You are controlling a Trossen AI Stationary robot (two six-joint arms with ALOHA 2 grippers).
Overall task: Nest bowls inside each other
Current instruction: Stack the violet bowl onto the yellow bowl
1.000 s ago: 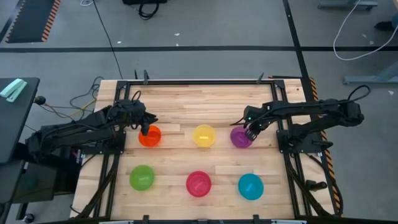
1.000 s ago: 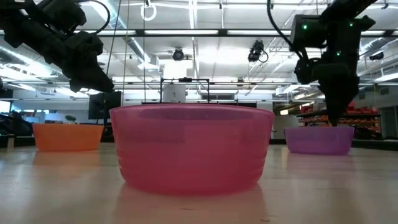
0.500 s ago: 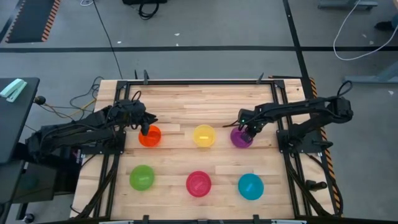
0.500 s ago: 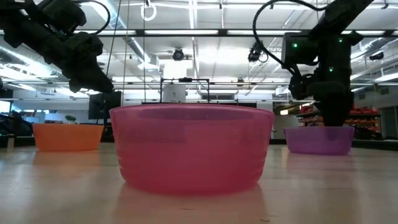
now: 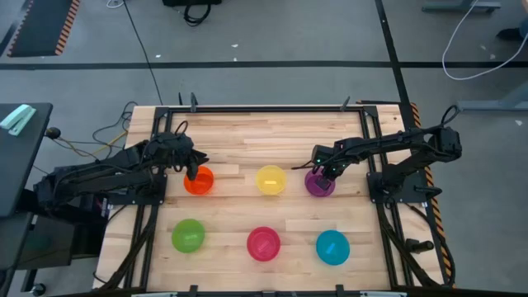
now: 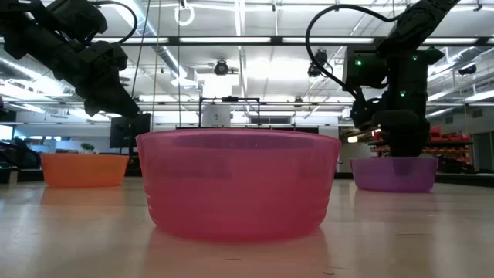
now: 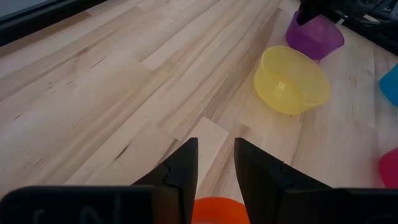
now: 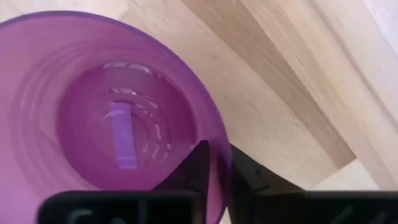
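Observation:
Six bowls stand upright on their bases in two rows. The far row holds the orange bowl, the yellow bowl and the purple bowl. The near row holds the green bowl, the magenta-pink bowl and the blue bowl. My left gripper is open and hovers over the orange bowl's far rim without touching it. My right gripper is down at the purple bowl, shut on its rim. My right gripper has the purple bowl's rim on the bowl's far side. One finger is inside the bowl and the other finger is outside, pinching the wall between them. The fingers come from above, pointing down. The bowl stands upright on the table.
The bare wooden tabletop stretches behind the far row. A dark metal frame runs along the table's edges. Gaps of about one bowl's width separate the bowls. Both arms reach in from the table's sides.
My right gripper has moved a little toward the table's left over the purple bowl and turned about its wrist, settling at the bowl's rim. My left gripper has kept still above the orange bowl.

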